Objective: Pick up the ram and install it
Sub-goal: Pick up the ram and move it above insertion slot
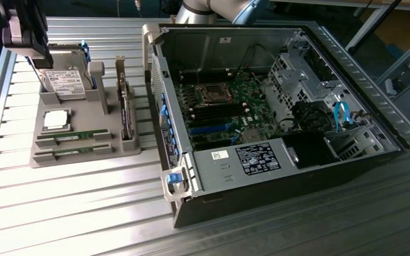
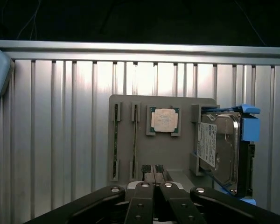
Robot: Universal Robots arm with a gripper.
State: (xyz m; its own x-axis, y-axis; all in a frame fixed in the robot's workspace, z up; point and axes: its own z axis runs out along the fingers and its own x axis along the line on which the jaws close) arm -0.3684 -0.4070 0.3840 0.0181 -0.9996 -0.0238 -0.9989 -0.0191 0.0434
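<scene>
Two green memory sticks are being held on edge in slots at the near end of the grey holder on the slatted metal table: the front ram stick and, just behind it, the second ram stick, neither being touched by anything but its slots. Behind them the square silver processor is being cradled in its recess, and a dark card is being held upright along the holder's side nearer the open computer case, which is being shown on the exterior view's right with its motherboard exposed. Farther back the hard drive is being propped on edge in its blue bracket. Over that far end the gripper is being held well apart from both sticks, its fingers being pressed fully together with nothing caught between them. Farthest back, the robot arm is being cut off by the frame.
</scene>
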